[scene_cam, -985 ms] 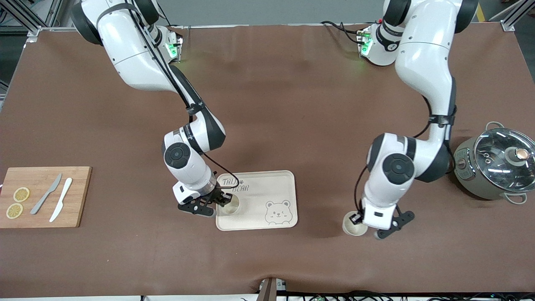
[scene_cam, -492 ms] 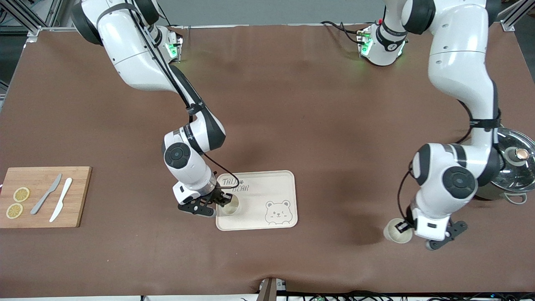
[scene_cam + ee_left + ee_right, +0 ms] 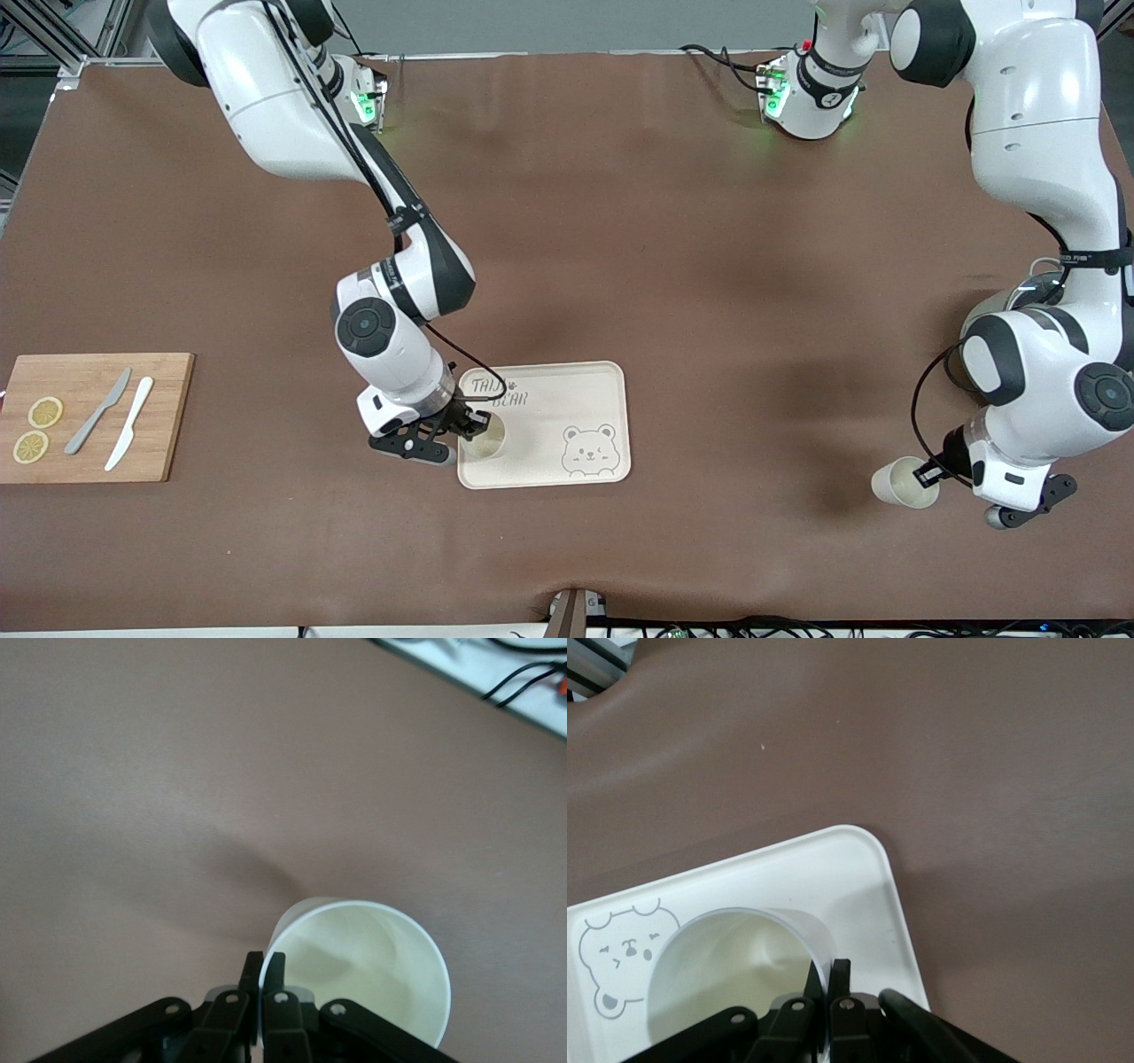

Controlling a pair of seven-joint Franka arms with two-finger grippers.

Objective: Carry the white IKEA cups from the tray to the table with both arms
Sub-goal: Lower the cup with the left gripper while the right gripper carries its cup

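Observation:
My right gripper (image 3: 467,428) is shut on the rim of a white cup (image 3: 486,437). That cup is at the corner of the cream bear tray (image 3: 567,390) toward the right arm's end. I cannot tell whether it touches the tray. The right wrist view shows its gripper (image 3: 829,973) pinching the cup wall (image 3: 735,979) over the tray (image 3: 864,890). My left gripper (image 3: 928,476) is shut on the rim of the second white cup (image 3: 902,484), held tilted over bare table at the left arm's end. The left wrist view shows its gripper (image 3: 264,964) clamping that cup (image 3: 363,970).
A wooden cutting board (image 3: 89,461) with two knives and two lemon slices lies at the right arm's end. A lidded pot (image 3: 1019,297) is mostly hidden by the left arm. The table's front edge (image 3: 567,611) is near the held cup.
The left arm has carried its cup away from the tray toward the left arm's end of the table. The right arm has barely moved and still grips its cup.

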